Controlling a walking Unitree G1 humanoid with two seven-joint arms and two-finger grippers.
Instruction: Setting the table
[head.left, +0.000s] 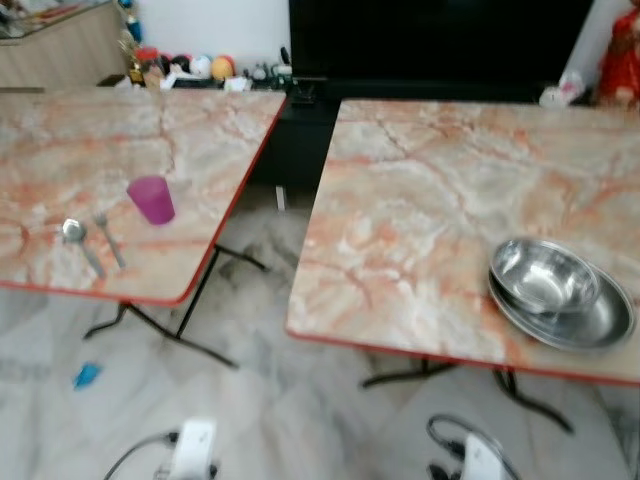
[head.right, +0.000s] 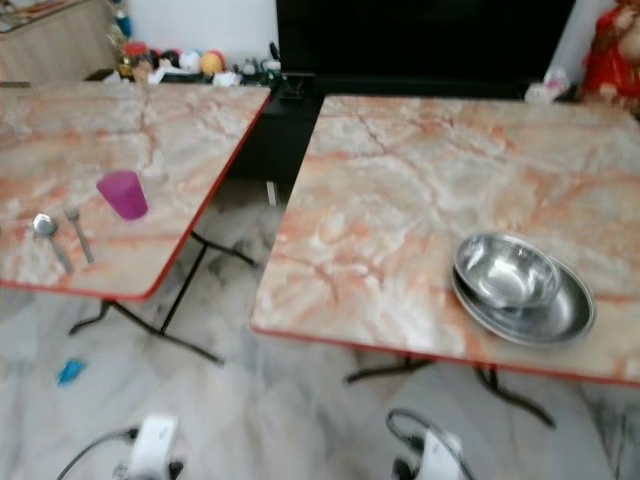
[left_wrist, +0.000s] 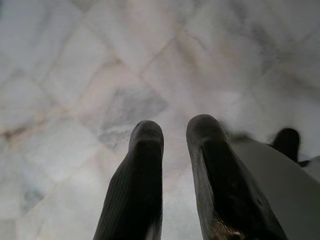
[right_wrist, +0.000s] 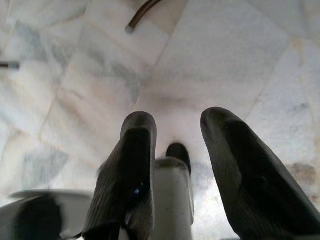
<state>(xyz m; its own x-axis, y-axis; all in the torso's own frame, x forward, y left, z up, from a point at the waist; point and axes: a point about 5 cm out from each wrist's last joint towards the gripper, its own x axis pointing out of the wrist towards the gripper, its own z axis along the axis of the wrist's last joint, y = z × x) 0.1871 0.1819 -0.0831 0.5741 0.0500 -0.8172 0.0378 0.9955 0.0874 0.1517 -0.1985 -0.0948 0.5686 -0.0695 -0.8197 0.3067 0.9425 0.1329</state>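
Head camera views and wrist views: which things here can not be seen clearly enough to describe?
- Small items behind the left table: blurred and too small to name.
- Blue scrap on the floor: too small to identify.
- Red object: cut off by the picture's edge.
- Plate under the bowl: mostly hidden by it.

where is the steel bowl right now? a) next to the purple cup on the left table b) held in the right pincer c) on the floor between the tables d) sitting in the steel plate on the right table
d: the steel bowl sits inside the steel plate near the front edge of the right table, while the purple cup stands on the left table beside a spoon and fork.
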